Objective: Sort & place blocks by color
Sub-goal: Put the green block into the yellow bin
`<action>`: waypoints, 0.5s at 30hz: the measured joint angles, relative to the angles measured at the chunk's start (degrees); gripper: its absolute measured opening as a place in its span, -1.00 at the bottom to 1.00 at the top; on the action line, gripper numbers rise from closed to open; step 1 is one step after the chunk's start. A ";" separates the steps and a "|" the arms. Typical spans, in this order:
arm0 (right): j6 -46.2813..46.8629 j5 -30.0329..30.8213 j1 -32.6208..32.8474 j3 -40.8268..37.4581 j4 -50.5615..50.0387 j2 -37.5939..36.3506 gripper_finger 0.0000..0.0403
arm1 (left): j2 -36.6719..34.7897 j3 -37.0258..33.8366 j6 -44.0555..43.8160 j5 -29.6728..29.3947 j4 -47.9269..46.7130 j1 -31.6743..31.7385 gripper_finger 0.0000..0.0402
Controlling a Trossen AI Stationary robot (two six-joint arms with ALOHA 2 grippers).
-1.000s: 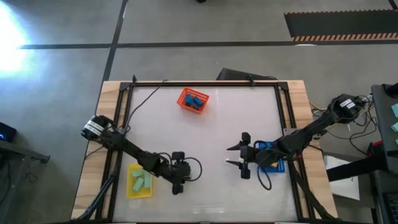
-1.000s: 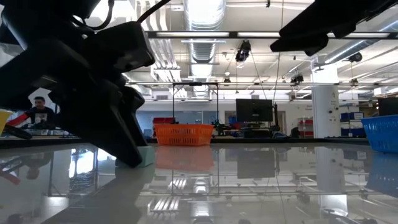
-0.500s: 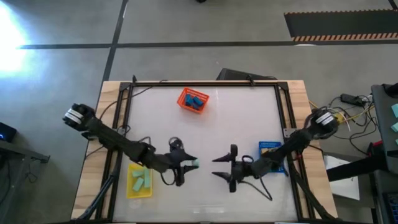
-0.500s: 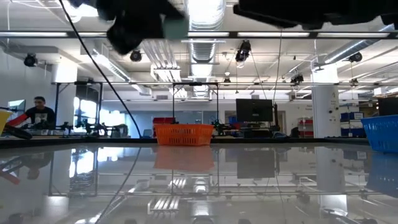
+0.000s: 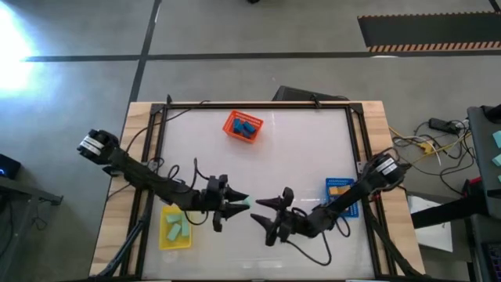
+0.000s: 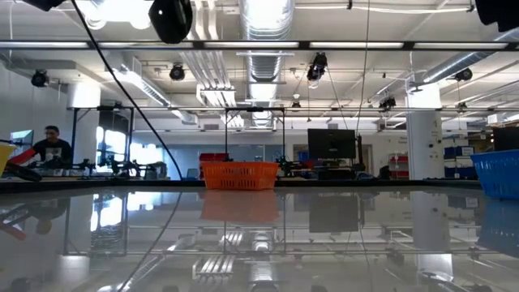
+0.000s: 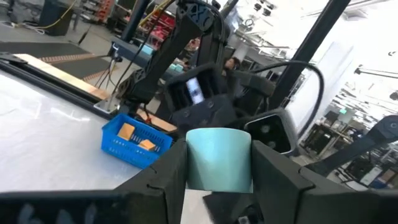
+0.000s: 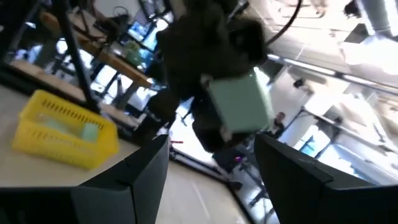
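My left gripper (image 5: 233, 204) is near the table's middle front, raised off the surface and shut on a mint green block (image 5: 243, 202). My right gripper (image 5: 261, 217) faces it from the right, open, a short gap from the block. In the right wrist view the block (image 8: 240, 103) shows beyond my own spread fingers. The orange tray (image 5: 243, 126) holds blue blocks, the yellow tray (image 5: 175, 227) holds mint green ones, and the blue tray (image 5: 342, 196) holds orange ones. My left gripper pinches the mint green block (image 7: 219, 159) between its two fingers (image 7: 166, 180), one on each opposite side face. The fingers lie roughly level and point toward the table's right. The block is lifted clear of the table and juts out past the fingertips.
The orange tray (image 6: 238, 174) stands near the far edge, the blue tray (image 6: 496, 172) at the right front, the yellow tray at the left front. A black frame runs around the glossy white table top (image 5: 297, 157). A person (image 6: 52, 146) is in the room behind.
My left gripper lifted the mint green block off the table near the yellow tray and raised it almost straight up. My right gripper left the blue tray and travelled left toward the block, staying open. Both arms rose out of the low view.
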 joint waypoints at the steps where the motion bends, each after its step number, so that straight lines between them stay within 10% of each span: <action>1: -1.11 0.44 -0.11 1.07 0.10 0.37 0.13 | 0.00 -0.26 -0.10 -0.02 0.15 0.00 -0.32; 15: -8.19 3.16 -0.31 6.98 -0.91 0.98 0.13 | -6.35 -0.58 -4.44 4.30 -3.21 -2.43 -0.32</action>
